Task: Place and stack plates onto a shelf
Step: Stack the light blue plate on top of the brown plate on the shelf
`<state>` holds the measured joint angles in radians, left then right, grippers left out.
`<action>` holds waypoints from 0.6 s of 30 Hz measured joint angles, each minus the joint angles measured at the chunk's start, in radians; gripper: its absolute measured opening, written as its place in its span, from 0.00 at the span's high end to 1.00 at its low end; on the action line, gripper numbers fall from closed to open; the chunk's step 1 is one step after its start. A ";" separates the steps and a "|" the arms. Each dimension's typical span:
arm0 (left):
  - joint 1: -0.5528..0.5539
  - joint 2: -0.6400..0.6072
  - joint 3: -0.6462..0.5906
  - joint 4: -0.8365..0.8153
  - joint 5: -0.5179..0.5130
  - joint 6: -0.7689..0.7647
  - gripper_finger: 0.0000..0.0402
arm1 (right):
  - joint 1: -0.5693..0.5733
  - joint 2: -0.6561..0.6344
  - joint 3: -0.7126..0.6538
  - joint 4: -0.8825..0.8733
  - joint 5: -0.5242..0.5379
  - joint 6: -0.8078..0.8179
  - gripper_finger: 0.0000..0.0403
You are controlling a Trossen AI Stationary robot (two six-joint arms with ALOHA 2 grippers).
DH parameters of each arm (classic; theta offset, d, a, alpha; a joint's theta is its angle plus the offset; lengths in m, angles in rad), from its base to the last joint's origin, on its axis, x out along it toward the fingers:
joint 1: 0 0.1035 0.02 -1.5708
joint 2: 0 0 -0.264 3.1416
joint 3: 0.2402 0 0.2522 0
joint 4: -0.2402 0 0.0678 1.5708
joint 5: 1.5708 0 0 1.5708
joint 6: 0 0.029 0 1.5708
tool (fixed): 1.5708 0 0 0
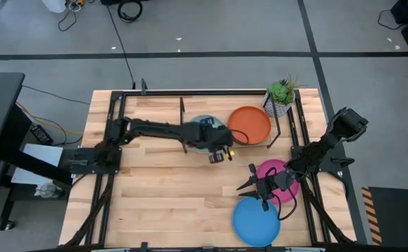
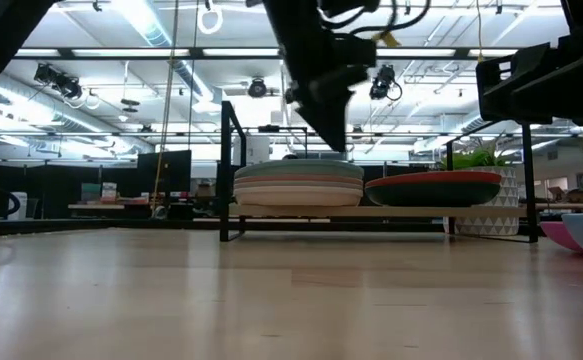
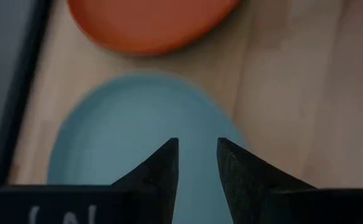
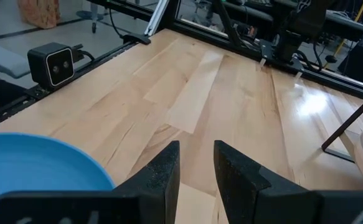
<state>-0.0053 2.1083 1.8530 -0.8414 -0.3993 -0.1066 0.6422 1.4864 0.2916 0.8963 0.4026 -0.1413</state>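
On the light-wood shelf [image 2: 401, 211] stands a stack of several plates [image 2: 299, 184] with the light blue plate [image 1: 202, 130] on top. Beside it the orange plate [image 1: 250, 124] lies on a dark teal one [image 2: 426, 196]. My left gripper [image 1: 219, 155] hovers over the light blue plate's [image 3: 125, 137] near rim, fingers a little apart and holding nothing. The magenta plate [image 1: 273, 168] and the bright blue plate [image 1: 256, 222] lie flat on the table near its right edge. My right gripper [image 1: 254, 187] hangs between them, narrowly open and holding nothing, with the bright blue plate [image 4: 38, 165] beside it.
A small potted green plant [image 1: 280, 98] stands at the shelf's right end, by the far right corner. Black frame rails run along the table's left and right sides. Bare wood spreads across the near left part of the table [image 1: 162, 203].
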 joint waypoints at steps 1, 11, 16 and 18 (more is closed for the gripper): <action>-0.011 0.008 0.000 0.022 -0.032 -0.002 0.71 | 0.000 0.000 0.000 0.000 0.000 0.000 0.74; -0.065 0.054 0.000 0.050 -0.140 -0.003 0.71 | 0.000 0.000 0.000 -0.008 0.000 0.003 0.74; -0.064 0.054 0.000 0.053 -0.140 -0.005 0.71 | 0.000 0.000 0.000 -0.007 0.000 0.003 0.74; -0.064 0.054 0.000 0.046 -0.125 -0.005 0.71 | 0.000 0.000 0.000 -0.008 0.000 0.003 0.74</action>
<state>-0.0696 2.1620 1.8530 -0.7955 -0.5245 -0.1112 0.6422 1.4866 0.2916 0.8886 0.4030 -0.1383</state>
